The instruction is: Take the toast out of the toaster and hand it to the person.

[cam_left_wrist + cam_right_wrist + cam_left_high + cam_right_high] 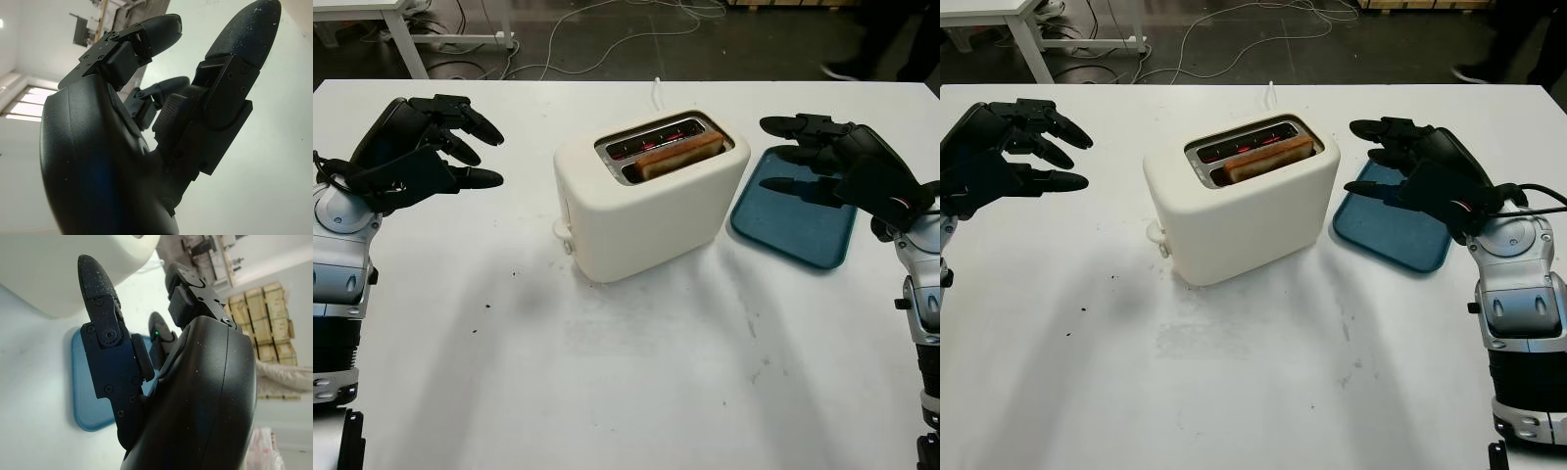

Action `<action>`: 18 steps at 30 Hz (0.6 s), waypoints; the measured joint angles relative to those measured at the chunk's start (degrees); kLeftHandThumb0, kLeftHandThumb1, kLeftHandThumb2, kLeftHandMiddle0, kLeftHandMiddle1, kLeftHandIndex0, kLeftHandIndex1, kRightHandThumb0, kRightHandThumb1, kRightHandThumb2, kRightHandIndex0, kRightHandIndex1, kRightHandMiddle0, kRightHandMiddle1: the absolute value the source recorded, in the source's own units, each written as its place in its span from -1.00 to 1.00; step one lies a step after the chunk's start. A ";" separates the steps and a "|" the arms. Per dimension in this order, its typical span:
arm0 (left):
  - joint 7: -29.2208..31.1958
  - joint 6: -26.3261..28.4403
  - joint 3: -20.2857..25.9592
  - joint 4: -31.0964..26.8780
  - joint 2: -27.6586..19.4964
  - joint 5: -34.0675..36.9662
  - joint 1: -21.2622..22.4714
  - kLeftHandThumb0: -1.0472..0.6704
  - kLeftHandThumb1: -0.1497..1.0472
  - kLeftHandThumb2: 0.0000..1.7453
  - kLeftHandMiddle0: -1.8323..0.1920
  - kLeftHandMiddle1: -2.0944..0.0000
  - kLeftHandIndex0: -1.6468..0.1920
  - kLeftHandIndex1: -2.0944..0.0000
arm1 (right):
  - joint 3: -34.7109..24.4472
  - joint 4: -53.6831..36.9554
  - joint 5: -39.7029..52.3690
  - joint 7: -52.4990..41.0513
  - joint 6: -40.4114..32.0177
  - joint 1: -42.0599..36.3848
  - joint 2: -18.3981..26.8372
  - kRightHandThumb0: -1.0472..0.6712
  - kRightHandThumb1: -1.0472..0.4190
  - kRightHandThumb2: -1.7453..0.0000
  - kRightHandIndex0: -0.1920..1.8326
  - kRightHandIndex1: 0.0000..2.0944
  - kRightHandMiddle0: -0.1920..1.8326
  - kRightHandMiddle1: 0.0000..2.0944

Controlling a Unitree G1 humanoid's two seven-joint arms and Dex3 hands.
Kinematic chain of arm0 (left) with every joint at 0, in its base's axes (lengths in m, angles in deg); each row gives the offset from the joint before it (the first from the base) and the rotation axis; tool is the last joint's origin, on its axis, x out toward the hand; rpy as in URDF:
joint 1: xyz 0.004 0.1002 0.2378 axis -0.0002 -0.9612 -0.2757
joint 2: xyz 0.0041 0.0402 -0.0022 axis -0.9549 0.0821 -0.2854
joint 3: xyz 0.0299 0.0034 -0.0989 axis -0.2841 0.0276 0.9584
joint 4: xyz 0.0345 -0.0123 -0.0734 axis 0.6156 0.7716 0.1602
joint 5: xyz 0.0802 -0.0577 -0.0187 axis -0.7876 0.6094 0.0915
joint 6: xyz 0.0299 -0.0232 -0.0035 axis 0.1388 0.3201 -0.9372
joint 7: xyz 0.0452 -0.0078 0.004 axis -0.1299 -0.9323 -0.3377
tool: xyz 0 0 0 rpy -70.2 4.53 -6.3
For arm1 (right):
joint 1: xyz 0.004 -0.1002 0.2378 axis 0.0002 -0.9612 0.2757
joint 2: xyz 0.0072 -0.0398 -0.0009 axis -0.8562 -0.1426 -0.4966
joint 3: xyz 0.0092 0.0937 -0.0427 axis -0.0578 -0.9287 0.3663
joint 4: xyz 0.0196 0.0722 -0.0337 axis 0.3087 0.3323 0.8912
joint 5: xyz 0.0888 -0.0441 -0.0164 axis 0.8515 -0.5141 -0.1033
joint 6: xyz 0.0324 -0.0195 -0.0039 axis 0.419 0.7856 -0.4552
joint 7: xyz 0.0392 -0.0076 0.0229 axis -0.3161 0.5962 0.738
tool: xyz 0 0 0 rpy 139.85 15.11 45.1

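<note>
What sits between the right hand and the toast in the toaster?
In the left eye view, between the open right hand over the blue tray and the toast, there is just the toaster top rim and tray edge.

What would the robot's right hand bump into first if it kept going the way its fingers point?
Probably the toaster: the open right hand hovers over the blue tray, fingers aimed at the toaster's top. Height is hard to judge.

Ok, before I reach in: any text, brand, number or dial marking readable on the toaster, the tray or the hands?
No readable text anywhere.
Toaster: plain cream shell, no brand or markings on the sides that show.
Blue tray: no label.
Left hand, open, left of the toaster, and right hand, open, above the tray: black shells, no lettering.
Toast: sits in the near slot.
</note>
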 measured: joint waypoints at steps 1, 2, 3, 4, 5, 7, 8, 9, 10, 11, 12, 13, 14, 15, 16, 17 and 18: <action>0.00 -0.06 0.00 0.01 0.00 0.00 0.00 -1.00 0.43 -1.00 0.07 0.10 0.03 0.16 | 0.00 0.00 -0.01 0.00 0.00 0.00 0.00 -0.57 -0.79 1.00 -0.33 -0.99 -0.37 -1.00; 0.00 -0.15 0.00 0.02 0.00 -0.01 0.00 -1.00 0.43 -1.00 0.07 0.10 0.03 0.16 | 0.00 0.00 -0.03 0.00 0.00 0.00 0.00 -0.57 -0.79 1.00 -0.33 -0.99 -0.37 -1.00; 0.00 -0.19 0.00 0.02 0.00 -0.01 0.00 -1.00 0.43 -1.00 0.07 0.10 0.02 0.16 | 0.00 0.00 -0.05 0.00 0.00 0.00 0.00 -0.57 -0.79 1.00 -0.33 -0.99 -0.37 -1.00; 0.00 -0.19 0.00 0.02 0.00 -0.01 0.00 -1.00 0.43 -1.00 0.07 0.10 0.02 0.16 | 0.00 0.00 -0.07 0.00 0.00 0.00 0.00 -0.57 -0.79 1.00 -0.33 -0.99 -0.37 -1.00; 0.00 -0.19 0.00 0.02 0.00 -0.01 0.00 -1.00 0.43 -1.00 0.07 0.10 0.03 0.16 | 0.00 0.00 -0.07 0.00 0.00 0.00 0.00 -0.56 -0.79 1.00 -0.33 -0.99 -0.37 -1.00; 0.00 -0.19 0.00 0.02 0.00 0.00 0.00 -1.00 0.43 -1.00 0.07 0.10 0.03 0.16 | 0.00 0.00 -0.07 0.00 0.00 0.00 0.00 -0.55 -0.79 1.00 -0.33 -0.99 -0.38 -1.00; 0.00 -0.19 0.00 0.02 0.00 0.00 0.00 -1.00 0.43 -1.00 0.07 0.10 0.03 0.16 | 0.00 0.00 -0.07 0.00 0.00 0.00 0.00 -0.54 -0.79 1.00 -0.33 -0.99 -0.38 -1.00; 0.00 -0.19 0.00 0.02 0.00 0.00 0.00 -1.00 0.43 -1.00 0.07 0.10 0.02 0.16 | 0.00 0.00 -0.11 0.00 0.00 0.00 0.00 -0.54 -0.79 1.00 -0.33 -0.99 -0.38 -1.00; 0.00 -0.19 0.01 0.02 0.00 0.00 0.00 -1.00 0.43 -1.00 0.07 0.10 0.02 0.16 | 0.00 0.00 -0.12 0.00 0.00 0.00 0.00 -0.54 -0.79 1.00 -0.33 -0.99 -0.38 -1.00; 0.00 -0.19 0.00 0.02 0.00 0.00 0.00 -1.00 0.43 -1.00 0.07 0.11 0.02 0.16 | 0.00 0.00 -0.12 0.00 0.00 0.00 0.00 -0.54 -0.79 1.00 -0.33 -0.99 -0.38 -1.00; 0.00 -0.19 0.01 0.02 0.00 0.00 0.00 -1.00 0.43 -1.00 0.07 0.11 0.02 0.16 | 0.00 0.00 -0.12 0.00 0.00 0.00 0.00 -0.55 -0.79 1.00 -0.33 -0.99 -0.38 -1.00; 0.00 -0.19 0.01 0.02 0.00 0.00 0.00 -1.00 0.43 -1.00 0.07 0.11 0.03 0.16 | 0.00 0.00 -0.12 0.00 0.00 0.00 0.00 -0.55 -0.79 1.00 -0.33 -0.99 -0.38 -1.00; 0.00 -0.19 0.01 0.02 0.00 0.00 0.00 -1.00 0.43 -1.00 0.07 0.11 0.03 0.16 | 0.00 0.00 -0.12 0.00 0.00 0.00 0.00 -0.56 -0.79 1.00 -0.33 -0.99 -0.38 -1.00; 0.00 -0.19 0.01 0.02 0.00 0.00 0.00 -1.00 0.43 -1.00 0.07 0.11 0.03 0.16 | 0.01 0.00 -0.12 0.00 0.00 0.00 0.00 -0.56 -0.79 1.00 -0.33 -0.99 -0.38 -1.00; 0.00 -0.18 0.01 0.02 0.00 0.00 0.00 -1.00 0.43 -1.00 0.07 0.11 0.03 0.16 | 0.01 0.01 -0.12 0.00 0.00 0.00 0.00 -0.55 -0.79 1.00 -0.33 -0.99 -0.37 -1.00; 0.00 -0.17 0.01 0.02 0.00 0.00 0.00 -1.00 0.42 -1.00 0.07 0.11 0.03 0.16 | 0.01 0.03 -0.11 0.00 0.00 0.00 0.00 -0.53 -0.78 1.00 -0.33 -0.99 -0.37 -1.00; 0.00 -0.17 0.01 0.02 0.00 0.00 0.00 -1.00 0.42 -1.00 0.07 0.11 0.03 0.16 | 0.01 0.07 -0.10 0.00 0.00 0.00 0.00 -0.53 -0.78 1.00 -0.33 -0.99 -0.37 -1.00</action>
